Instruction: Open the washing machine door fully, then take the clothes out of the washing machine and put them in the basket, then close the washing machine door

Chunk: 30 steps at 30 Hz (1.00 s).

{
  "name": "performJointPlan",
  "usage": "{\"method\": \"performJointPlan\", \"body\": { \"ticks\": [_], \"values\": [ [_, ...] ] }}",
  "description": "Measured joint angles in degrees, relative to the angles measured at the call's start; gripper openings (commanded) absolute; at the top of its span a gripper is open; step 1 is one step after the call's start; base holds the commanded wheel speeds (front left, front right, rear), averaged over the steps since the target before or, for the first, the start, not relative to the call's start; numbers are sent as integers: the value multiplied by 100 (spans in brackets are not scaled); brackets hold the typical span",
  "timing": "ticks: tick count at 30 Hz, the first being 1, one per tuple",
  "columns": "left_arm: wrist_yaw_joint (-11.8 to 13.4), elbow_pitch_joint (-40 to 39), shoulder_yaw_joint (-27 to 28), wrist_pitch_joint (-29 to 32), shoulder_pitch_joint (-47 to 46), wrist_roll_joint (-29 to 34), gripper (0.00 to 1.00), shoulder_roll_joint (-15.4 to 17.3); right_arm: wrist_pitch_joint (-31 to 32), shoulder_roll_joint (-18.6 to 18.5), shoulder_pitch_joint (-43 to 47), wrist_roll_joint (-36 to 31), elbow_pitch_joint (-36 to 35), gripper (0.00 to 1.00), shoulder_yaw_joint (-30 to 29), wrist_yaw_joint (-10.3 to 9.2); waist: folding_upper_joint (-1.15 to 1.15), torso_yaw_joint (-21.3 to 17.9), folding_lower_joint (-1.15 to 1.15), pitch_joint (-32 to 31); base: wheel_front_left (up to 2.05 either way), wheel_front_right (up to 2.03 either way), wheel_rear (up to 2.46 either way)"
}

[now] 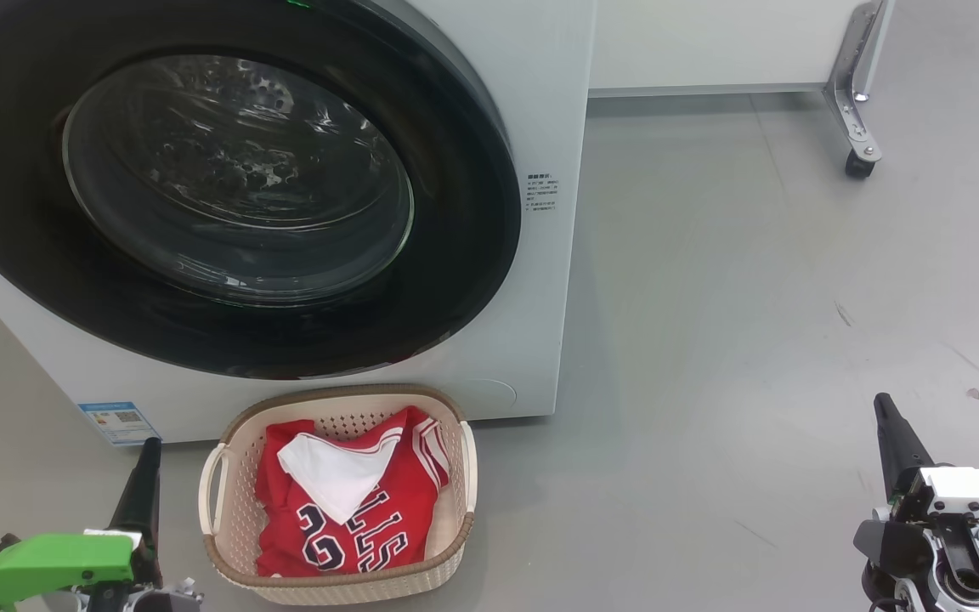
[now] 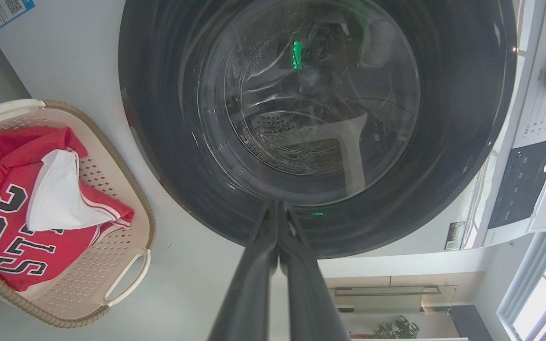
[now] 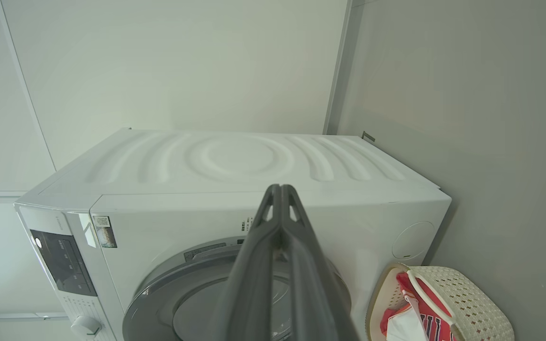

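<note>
The white washing machine (image 1: 540, 280) fills the upper left of the head view, and its round black door (image 1: 455, 280) with the glass bowl sits flush against the front. On the floor before it stands the cream basket (image 1: 226, 527), holding the red jersey (image 1: 387, 518) with its white lining turned up. My left gripper (image 1: 148, 450) rests shut at the lower left, just left of the basket. My right gripper (image 1: 883, 406) is shut at the lower right, well apart from the machine. In the left wrist view my shut fingers (image 2: 277, 208) point at the door (image 2: 159, 142); the basket (image 2: 126, 279) lies left.
A blue label (image 1: 118, 422) is stuck low on the washer's front. A white cabinet with a metal leg on a castor (image 1: 859, 161) stands at the back right. Grey floor stretches to the right of the machine.
</note>
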Motion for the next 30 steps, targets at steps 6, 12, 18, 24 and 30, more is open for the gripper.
{"method": "performJointPlan", "body": {
  "ticks": [6,12,18,24,30],
  "values": [
    [-1,21,3,0,0,0,0,-7,0,1,-10,0,21,0,-3,0,0,0,0,-1,0,0,0],
    [-8,37,5,0,-1,0,0,-8,1,1,-48,0,27,0,-7,1,0,0,0,-2,0,0,0],
    [-23,46,8,1,-4,0,0,-10,1,2,-49,-1,37,0,-9,1,0,0,0,-3,0,0,0],
    [-23,67,11,1,-9,0,0,-12,5,3,-51,0,49,0,-12,2,0,0,0,-3,0,0,0],
    [-24,75,15,1,-13,0,0,-15,7,4,-53,-1,57,0,-15,2,0,0,0,-4,0,0,0]
  ]
}}
